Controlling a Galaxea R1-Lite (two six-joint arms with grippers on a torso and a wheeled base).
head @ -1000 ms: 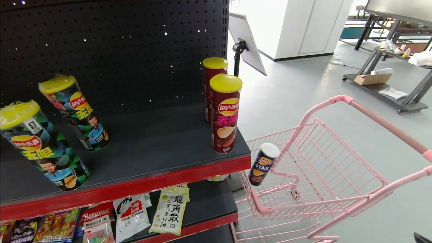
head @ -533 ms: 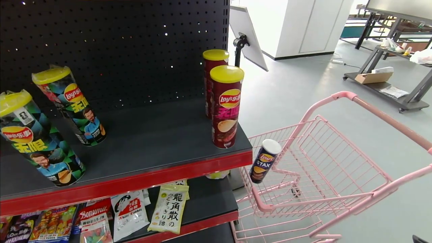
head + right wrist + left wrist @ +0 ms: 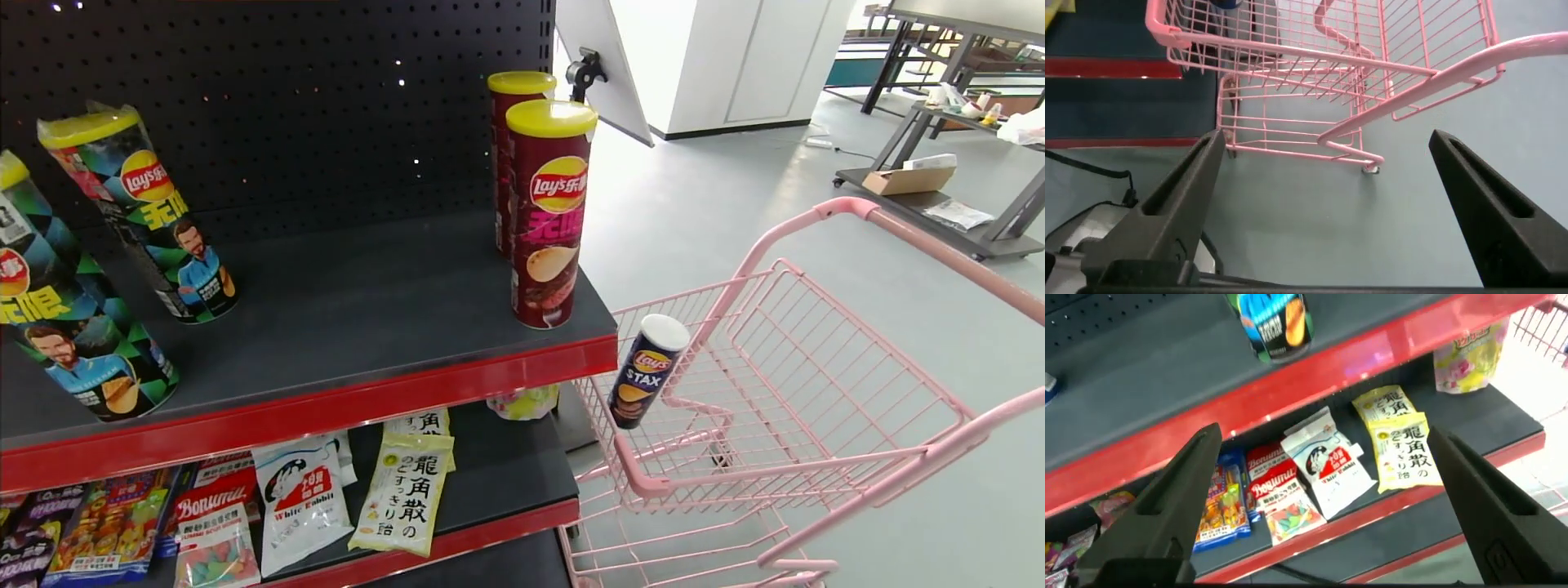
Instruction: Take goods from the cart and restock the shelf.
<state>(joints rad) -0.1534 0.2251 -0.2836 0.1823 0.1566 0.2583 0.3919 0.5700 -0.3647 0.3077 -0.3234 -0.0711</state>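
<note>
The left gripper [image 3: 1323,431] and right gripper [image 3: 1327,135] both gape wide, holding nothing. The pick looks not yet begun: one dark chip can [image 3: 645,371] leans in a front corner of the pink cart [image 3: 645,488], just beside the shelf [image 3: 359,294], where two red cans [image 3: 549,212] and two green cans [image 3: 155,220] already stand.

- Dark can [image 3: 645,373] in the pink cart [image 3: 804,233]: round logo above white lettering.
- Maroon can [image 3: 549,214] just beside the cart: logo, large pink characters.
</note>
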